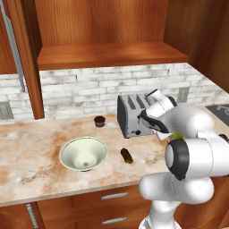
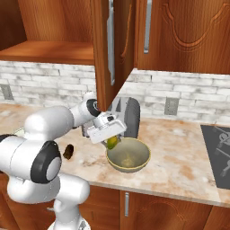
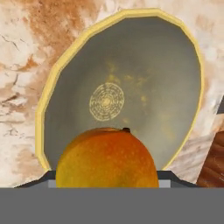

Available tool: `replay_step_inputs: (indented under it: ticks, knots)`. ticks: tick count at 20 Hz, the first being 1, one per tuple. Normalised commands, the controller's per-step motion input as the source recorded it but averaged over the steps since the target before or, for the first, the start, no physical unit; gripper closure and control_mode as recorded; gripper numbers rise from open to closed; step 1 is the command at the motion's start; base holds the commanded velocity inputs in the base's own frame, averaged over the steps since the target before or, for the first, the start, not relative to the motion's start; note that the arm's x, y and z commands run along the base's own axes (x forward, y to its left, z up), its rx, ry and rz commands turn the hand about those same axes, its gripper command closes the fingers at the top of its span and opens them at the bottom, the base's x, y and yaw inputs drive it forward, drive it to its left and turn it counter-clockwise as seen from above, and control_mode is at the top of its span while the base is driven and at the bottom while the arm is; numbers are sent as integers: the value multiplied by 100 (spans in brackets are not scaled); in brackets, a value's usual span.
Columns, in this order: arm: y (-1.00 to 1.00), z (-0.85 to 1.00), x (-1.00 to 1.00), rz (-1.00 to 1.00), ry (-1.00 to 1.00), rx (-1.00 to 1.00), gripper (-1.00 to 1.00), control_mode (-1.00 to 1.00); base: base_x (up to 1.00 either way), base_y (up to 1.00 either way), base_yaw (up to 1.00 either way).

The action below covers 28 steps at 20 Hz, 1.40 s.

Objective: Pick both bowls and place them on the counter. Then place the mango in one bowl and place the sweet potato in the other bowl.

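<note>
Mango (image 3: 107, 157): yellow-orange oval fruit, clamped between the jaws of the hand (image 2: 112, 140) and hanging over the near-left rim of the grey-olive bowl (image 2: 128, 155).

Grey-olive bowl: upright on the bench (image 1: 31, 152), just in front of the toaster (image 1: 132, 114), nothing inside yet. In the hand view its speckled floor lies beyond the fruit, with the fruit low against the near rim rather than over the centre.

White bowl (image 1: 83, 153): upright on the bench, well to the left, nothing in it.

Sweet potato (image 1: 126, 155): dark oblong lying on the bench just right of the white bowl, apart from it.

Cupcake-like item (image 1: 99, 120): behind the white bowl, no part of the job.

Risks, as judged:
- Release from this spot may drop the mango onto the rim (it sits nearer the edge than the middle), so it could tip the bowl or roll out onto the bench.
- Lowering further without moving inward may knock the rim with the jaws.
- The toaster stands close behind the wrist, so a careless lift could brush it.
</note>
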Motion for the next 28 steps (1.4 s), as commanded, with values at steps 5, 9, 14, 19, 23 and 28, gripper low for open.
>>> replay_step_inputs:
  ticks: [5, 9, 14, 19, 23, 28]
  knots:
    - [-33, -43, 13, -1, 1, 0, 100, -100, 0, 0, 0]
    - [-27, -41, 13, 0, 4, 0, 100, -100, 0, 0, 0]
    - [-28, -28, 8, 0, 3, 2, 100, -100, 0, 0, 0]
    - [-41, -1, -17, 0, -1, 12, 100, -100, 0, 0, 0]
    - [-42, -2, -23, 0, -1, 10, 100, -100, 0, 0, 0]
    - [-18, -14, 0, 0, 0, 5, 100, -100, 0, 0, 0]
